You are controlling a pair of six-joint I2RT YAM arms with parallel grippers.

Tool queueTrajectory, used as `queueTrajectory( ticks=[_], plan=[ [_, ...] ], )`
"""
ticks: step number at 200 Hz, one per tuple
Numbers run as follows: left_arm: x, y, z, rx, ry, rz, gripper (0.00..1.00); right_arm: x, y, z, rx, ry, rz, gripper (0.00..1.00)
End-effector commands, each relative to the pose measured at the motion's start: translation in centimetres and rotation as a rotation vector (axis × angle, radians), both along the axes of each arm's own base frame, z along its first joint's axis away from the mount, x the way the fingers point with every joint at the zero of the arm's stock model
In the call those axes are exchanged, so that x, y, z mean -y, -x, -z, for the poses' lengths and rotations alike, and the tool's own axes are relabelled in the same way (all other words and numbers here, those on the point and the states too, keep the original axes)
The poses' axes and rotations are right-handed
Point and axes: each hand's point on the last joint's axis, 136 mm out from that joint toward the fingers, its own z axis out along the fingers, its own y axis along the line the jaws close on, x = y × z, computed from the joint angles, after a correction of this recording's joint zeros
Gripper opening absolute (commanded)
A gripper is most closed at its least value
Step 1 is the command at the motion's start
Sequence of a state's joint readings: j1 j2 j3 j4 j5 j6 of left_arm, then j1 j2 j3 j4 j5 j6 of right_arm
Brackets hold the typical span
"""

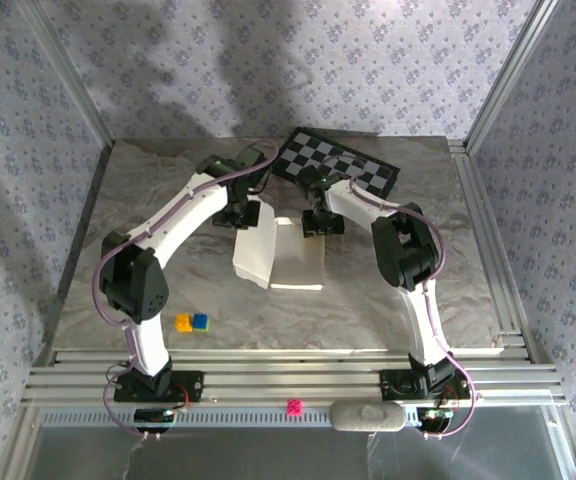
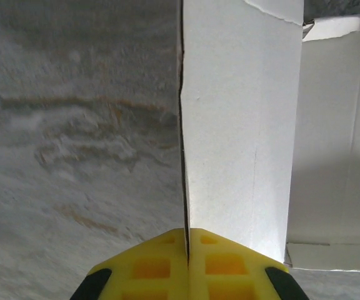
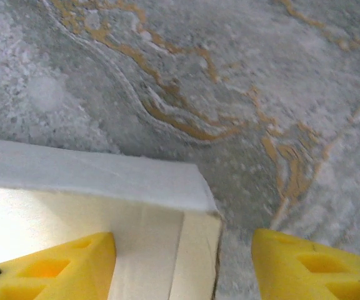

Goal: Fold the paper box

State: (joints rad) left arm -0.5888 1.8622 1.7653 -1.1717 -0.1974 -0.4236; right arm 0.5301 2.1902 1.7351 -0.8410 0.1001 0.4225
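The left flap of the box (image 2: 242, 125) is being pinched by the left pincer (image 2: 187, 240), its right wall straddled by the spread right pincer (image 3: 183, 253).

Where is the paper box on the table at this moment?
In the top view the paper box lies mid-table between both arms, on the near side of the checkered board; the left end effector pinches its raised left flap.

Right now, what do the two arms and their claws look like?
The left arm and right arm have white links and black joints, with a pinkish cable along each. The left claw and right claw have yellow fingers with square recesses and black patches at the base.
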Motion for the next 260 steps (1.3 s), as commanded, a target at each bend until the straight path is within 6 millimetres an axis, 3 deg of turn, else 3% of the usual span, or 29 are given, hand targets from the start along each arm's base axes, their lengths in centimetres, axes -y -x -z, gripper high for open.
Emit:
queueTrajectory(
  ticks=[1,34,68,96,118,143,198,222,260],
  plan=[
    [0.6,-1.2,-2.0,0.068,-0.13,0.218,0.0,-0.6,-1.0,-8.0,0.168,-0.17,0.057,0.63],
    [2.9,-3.1,-3.5,0.186,-0.235,0.493,0.0,-0.2,-1.5,-16.3,0.45,-0.314,-0.007,0.65],
    [6.0,-4.1,-3.5,0.224,-0.184,0.692,0.0,0.8,-0.5,-19.0,0.669,-0.454,-0.164,0.64],
    [7.5,-3.8,-3.1,0.241,-0.126,0.905,0.0,1.7,1.7,-17.3,0.781,-0.48,-0.339,0.66],
    [8.0,-1.8,-2.7,0.261,-0.084,1.137,0.0,1.8,3.5,-15.1,0.72,-0.445,-0.515,0.66],
    [8.6,-1.1,-3.1,0.37,-0.114,1.33,0.0,1.9,4.7,-13.9,0.642,-0.425,-0.655,0.66],
    [9.5,-3.1,-3.1,0.335,-0.179,1.336,0.0,0.1,6.2,-14.0,0.562,-0.56,-0.727,0.67],
    [9.9,-3.2,-3.8,0.367,-0.187,1.356,0.0,-0.4,6.5,-12.9,0.514,-0.581,-0.712,0.66],
    [10.3,-3.0,-3.8,0.382,-0.183,1.38,0.0,0.4,4.1,-12.2,0.539,-0.501,-0.675,0.63]
  ],
)
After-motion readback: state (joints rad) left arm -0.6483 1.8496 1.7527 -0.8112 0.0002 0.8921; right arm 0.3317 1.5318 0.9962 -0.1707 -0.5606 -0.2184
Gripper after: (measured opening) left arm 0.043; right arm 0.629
